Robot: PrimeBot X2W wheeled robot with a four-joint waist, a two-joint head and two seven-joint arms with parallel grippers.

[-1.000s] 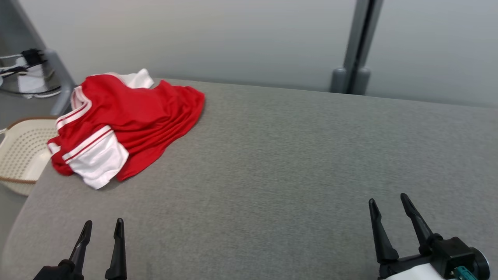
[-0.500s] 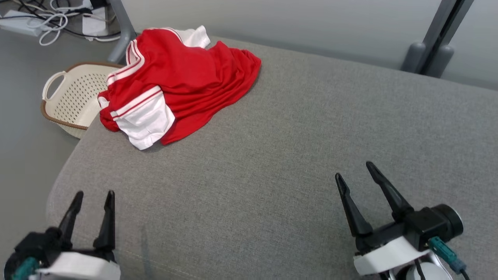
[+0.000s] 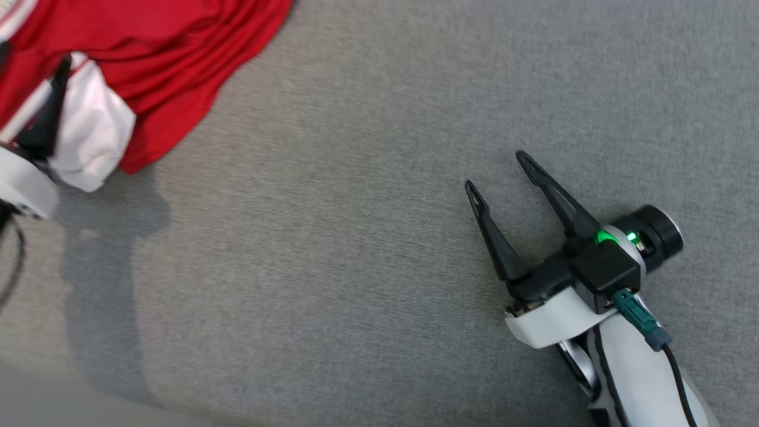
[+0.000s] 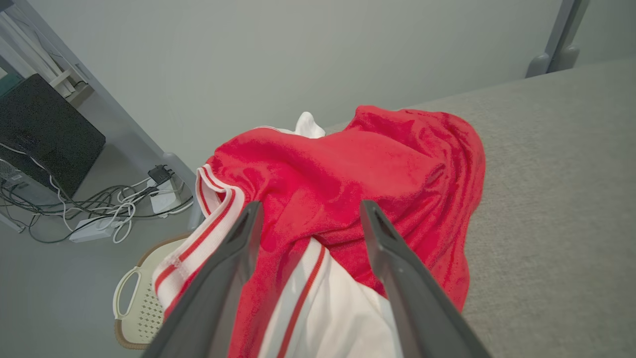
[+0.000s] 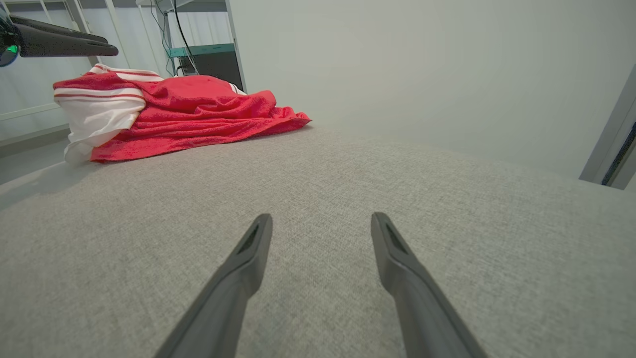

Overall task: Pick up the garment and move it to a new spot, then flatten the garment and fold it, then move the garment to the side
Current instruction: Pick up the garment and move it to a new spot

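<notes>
Fingers (image 4: 231,268) of the left gripper (image 4: 310,206) are spread wide and hold nothing. They hover over the near end of the garment (image 4: 387,164), a red sports shirt with white sleeves and red-and-white striped trim. In the right wrist view these dark fingers appear at the top left, just above the cloth, with a thin gap between them and it.

The garment lies in a loose, wrinkled heap at the far left corner of the counter (image 4: 556,174), a broad surface covered in grey woven fabric. A white sleeve lies on top at the end nearest the left gripper.

The right gripper (image 3: 497,171) is well apart from the garment, above bare grey fabric on the right side. Its fingers are also spread wide and empty, and point up and to the left in the head view. A green light (image 3: 605,238) glows on its wrist.

Beyond the counter's left edge, on the floor (image 4: 59,298), sits a cream basket (image 4: 134,308) with holes and a handle. Farther off is a tangle of cables (image 4: 99,209). A plain pale wall (image 4: 298,49) rises behind the counter.
</notes>
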